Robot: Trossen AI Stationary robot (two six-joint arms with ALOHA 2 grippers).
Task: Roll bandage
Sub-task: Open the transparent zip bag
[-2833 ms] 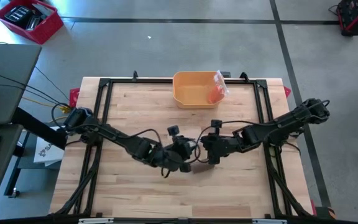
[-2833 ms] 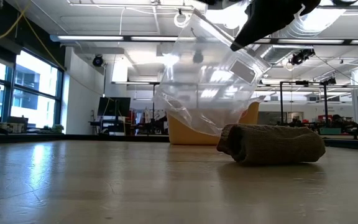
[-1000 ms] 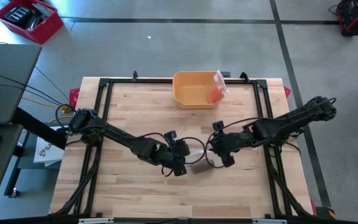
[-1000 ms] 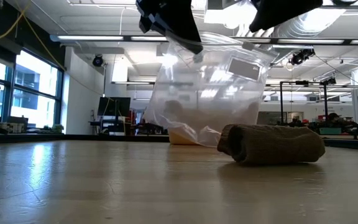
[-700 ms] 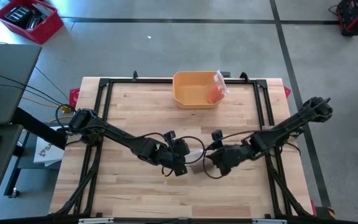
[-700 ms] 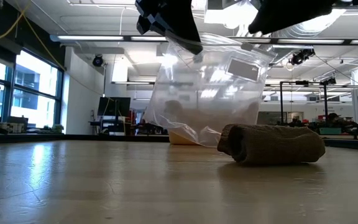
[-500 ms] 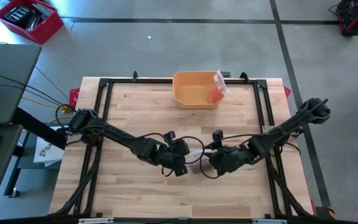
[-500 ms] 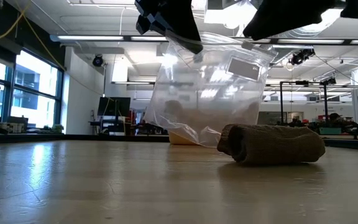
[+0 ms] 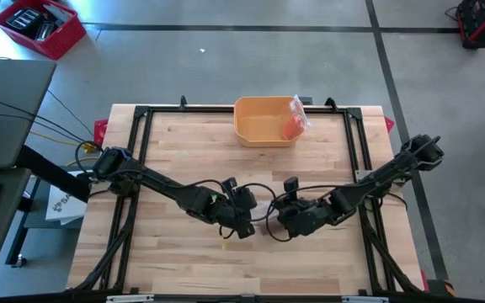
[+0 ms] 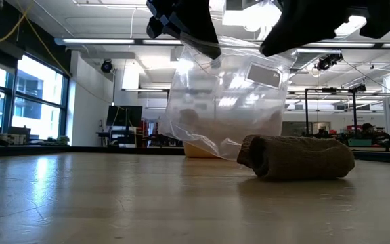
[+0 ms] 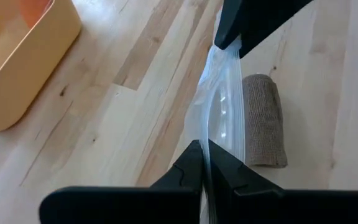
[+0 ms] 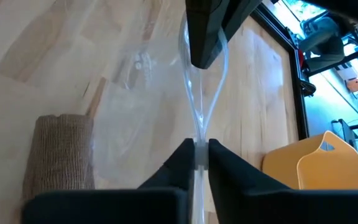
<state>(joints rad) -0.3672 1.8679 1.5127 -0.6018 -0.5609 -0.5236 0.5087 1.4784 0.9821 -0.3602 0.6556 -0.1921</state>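
Observation:
A clear plastic zip bag (image 10: 222,102) hangs upright over the table's middle, its mouth edge strung between my two grippers. My left gripper (image 10: 205,41) is shut on one top corner and my right gripper (image 10: 273,44) on the other. In the high view the left gripper (image 9: 244,225) and the right gripper (image 9: 274,225) almost meet. A rolled brown bandage (image 10: 296,157) lies on its side on the table just beside the bag; it shows in the left wrist view (image 11: 263,121) and the right wrist view (image 12: 61,152). My left gripper pinches the bag's top edge (image 11: 207,149) between its two fingers, slanting down at one top corner. The bag hangs below the fingers. My right gripper pinches the same top edge at the opposite corner (image 12: 197,140), also slanting down. The two walls bow slightly apart between the grippers.
An orange bin (image 9: 263,122) stands at the table's far edge with a small packet (image 9: 293,122) at its right end. A black frame (image 9: 141,168) runs around the wooden table top. Bare wood lies near and left of the grippers.
My left gripper has moved down and toward the table's left and near edges, up to the bag's free top corner, and its arm now shows in the low view. The bag and the bandage have stayed where they were.

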